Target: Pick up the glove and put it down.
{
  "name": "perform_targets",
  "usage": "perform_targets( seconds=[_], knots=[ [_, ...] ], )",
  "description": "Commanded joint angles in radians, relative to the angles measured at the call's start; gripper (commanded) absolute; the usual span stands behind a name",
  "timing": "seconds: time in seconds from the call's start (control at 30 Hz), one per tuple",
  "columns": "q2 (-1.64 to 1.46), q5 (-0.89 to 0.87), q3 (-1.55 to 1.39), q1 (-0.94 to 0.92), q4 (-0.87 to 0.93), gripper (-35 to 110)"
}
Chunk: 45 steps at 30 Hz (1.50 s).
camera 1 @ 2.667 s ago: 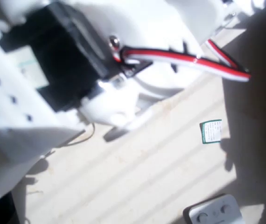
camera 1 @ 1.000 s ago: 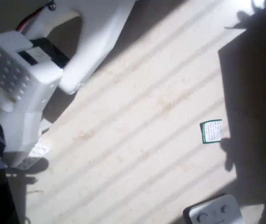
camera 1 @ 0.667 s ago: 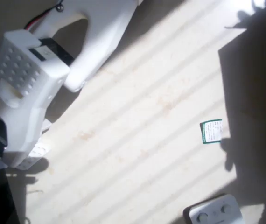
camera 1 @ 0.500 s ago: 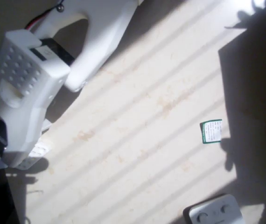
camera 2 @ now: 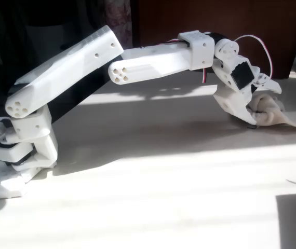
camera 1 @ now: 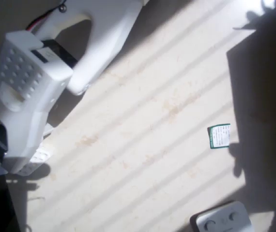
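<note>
In the fixed view the gripper (camera 2: 253, 118) was down on the table (camera 2: 153, 171) at the far right, its fingers pressed into the bunched glove (camera 2: 270, 110), part open though the fingertips were buried in the cloth. The glove looked light, soft and floppy, one loose end trailing beyond the gripper. A pinch through the thick bunched middle should hold best.

the white arm (camera 2: 153, 59) looks like matt moulded plastic with rows of small round holes, and its black motor block (camera 2: 241, 75) has a slightly glossy plastic face. the off-white cream glove (camera 2: 272, 111) is soft, crumpled cloth with a fuzzy, matt surface. the pale cream table (camera 1: 167, 145) is smooth, matt and faintly stained, the small green-and-white card (camera 1: 219, 136) looks like printed paper, and the grey device with round buttons (camera 1: 222, 219) has a smooth plastic sheen.
</note>
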<state>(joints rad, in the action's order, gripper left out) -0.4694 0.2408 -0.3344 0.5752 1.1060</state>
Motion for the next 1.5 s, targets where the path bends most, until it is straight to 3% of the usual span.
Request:
perform_targets(
  seconds=[0.0, 0.2, 0.73, 1.07, 1.47],
  knots=[
    [-0.017, -0.006, 0.041, 0.006, 0.051, 27],
    [-0.012, -0.006, 0.043, 0.005, 0.049, -2],
    [-0.029, 0.005, 0.044, 0.005, 0.06, 0],
    [-0.247, -0.005, 0.032, -0.06, 0.067, 0],
    [-0.419, 0.006, 0.043, -0.252, 0.284, 0]
  ],
)
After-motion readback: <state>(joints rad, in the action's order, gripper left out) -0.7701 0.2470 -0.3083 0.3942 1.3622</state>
